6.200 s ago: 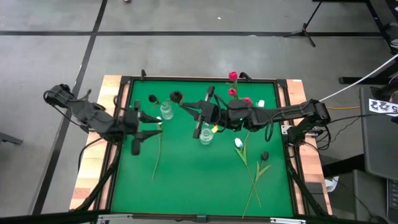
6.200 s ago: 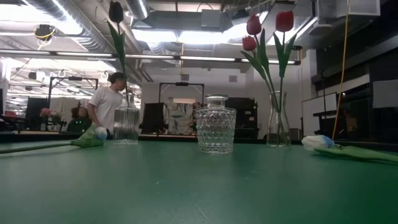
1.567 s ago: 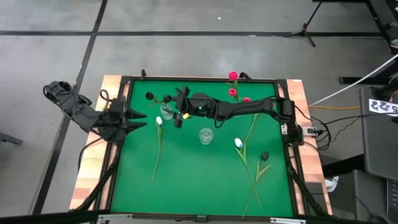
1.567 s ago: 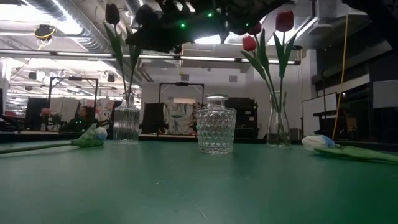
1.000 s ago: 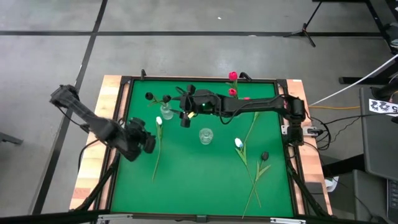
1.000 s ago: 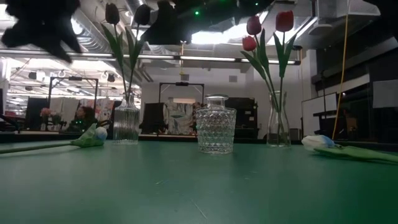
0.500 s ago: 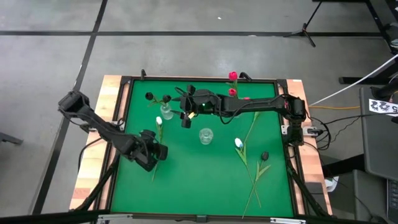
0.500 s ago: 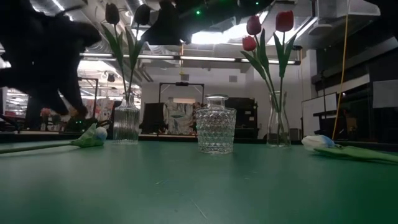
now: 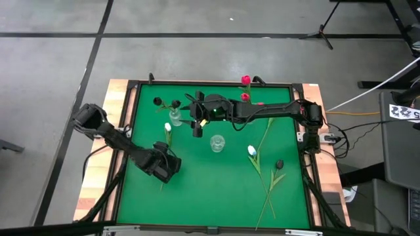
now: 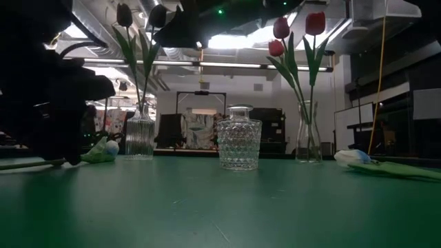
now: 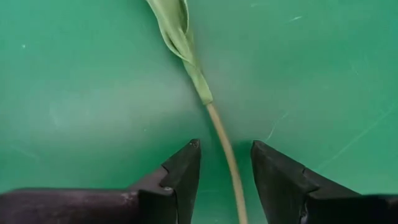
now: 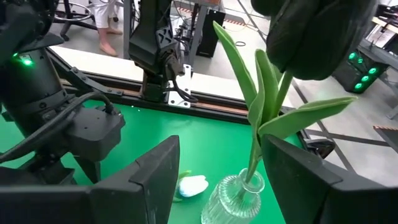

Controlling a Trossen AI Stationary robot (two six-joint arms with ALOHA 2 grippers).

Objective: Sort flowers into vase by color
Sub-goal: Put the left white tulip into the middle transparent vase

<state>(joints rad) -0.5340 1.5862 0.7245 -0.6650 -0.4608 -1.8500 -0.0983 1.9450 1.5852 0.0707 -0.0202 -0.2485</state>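
My left gripper (image 9: 168, 167) is low over the green table (image 9: 197, 196) near its left edge, fingers (image 11: 180, 177) spread with the bare stem of a white tulip (image 9: 167, 129) running between them, neither pad touching it. That tulip lies flat, head toward the far edge, stem toward the near edge; in the low view its head (image 10: 110, 147) rests on the mat just beside my dark arm.

Just past its head, near the far left corner, a ribbed vase (image 9: 175, 118) holds two near-black tulips (image 9: 158, 102), their heads high in the low view (image 10: 125, 14). My right gripper (image 9: 197, 121) hangs just to the right of this vase, above table level, fingers (image 12: 155, 180) parted and holding nothing; its wrist view looks between them at the two green stems in the vase's mouth (image 12: 239, 186) and one dark head (image 12: 317, 34) close up, with the white head (image 12: 189, 185) on the mat beyond.

At mid-table an empty knobbly jar (image 9: 217, 143) stands upright. Toward the far edge, right of centre, a tall glass vase (image 10: 308, 141) carries three red tulips (image 9: 246, 80), heads up (image 10: 315, 22).

On the right half lie more loose flowers: a second white tulip (image 9: 251, 151) with its stem angling toward the near edge, a black tulip (image 9: 279, 164) beside it, and another long stem (image 9: 265, 134) slanting up toward the red bunch. Their stems cross near the table's near right corner.
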